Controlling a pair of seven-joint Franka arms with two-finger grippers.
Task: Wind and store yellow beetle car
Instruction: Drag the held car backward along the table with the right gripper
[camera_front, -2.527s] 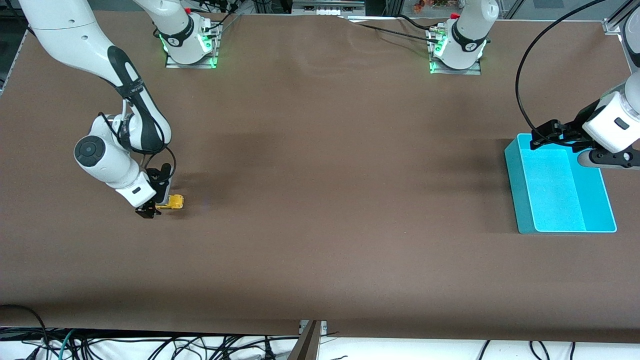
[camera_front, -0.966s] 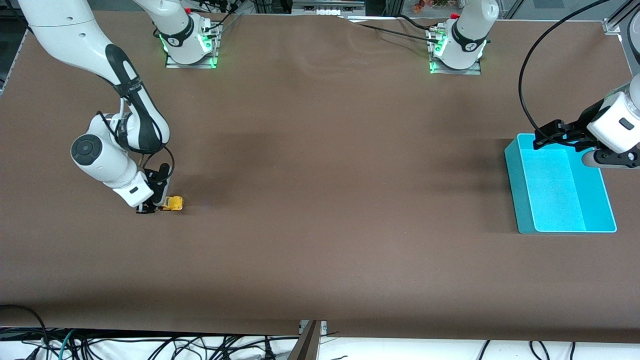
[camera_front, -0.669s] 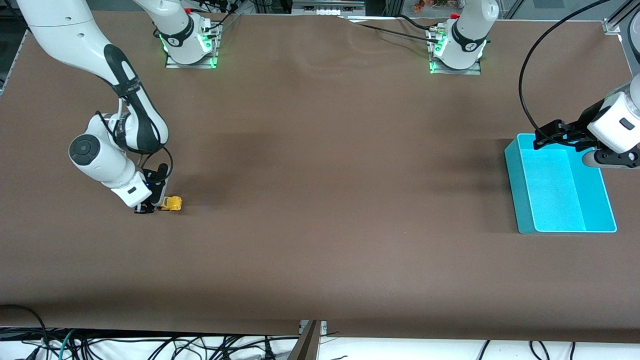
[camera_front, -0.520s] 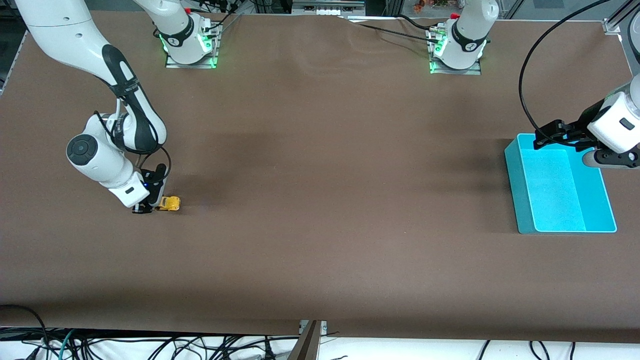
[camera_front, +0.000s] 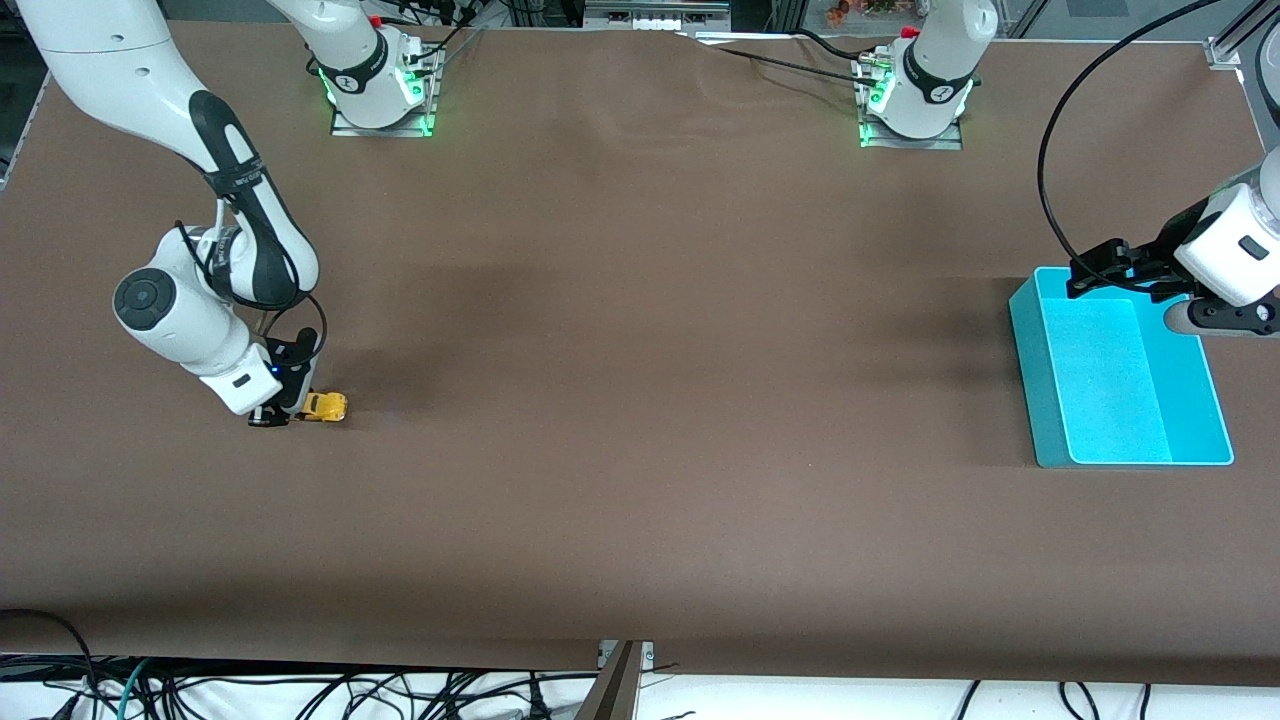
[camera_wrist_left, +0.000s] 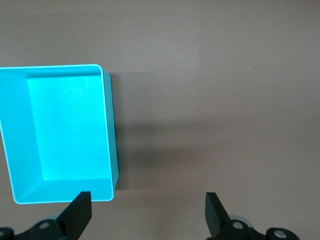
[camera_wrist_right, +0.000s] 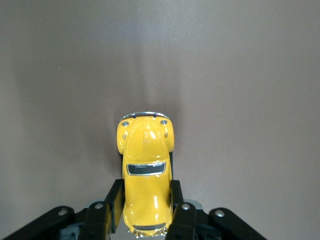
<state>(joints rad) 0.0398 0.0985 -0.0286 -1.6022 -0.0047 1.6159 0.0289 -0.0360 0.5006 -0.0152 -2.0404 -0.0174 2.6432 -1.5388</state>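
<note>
The yellow beetle car (camera_front: 324, 406) sits on the brown table near the right arm's end. My right gripper (camera_front: 283, 412) is shut on the car's rear half, low at the table. In the right wrist view the car (camera_wrist_right: 145, 170) points away between the two fingers (camera_wrist_right: 114, 200), which press on its sides. My left gripper (camera_front: 1098, 266) is open and empty, held over the edge of the teal bin (camera_front: 1040, 400). In the left wrist view its fingertips (camera_wrist_left: 80, 212) stand wide apart, with the bin (camera_wrist_left: 107, 125) below.
The teal bin stands at the left arm's end of the table and holds nothing. The two arm bases (camera_front: 375, 90) stand at the table's edge farthest from the front camera. Cables hang below the table's near edge.
My right gripper has pulled the car along the table toward the right arm's end, a short way. The left arm has barely moved.
</note>
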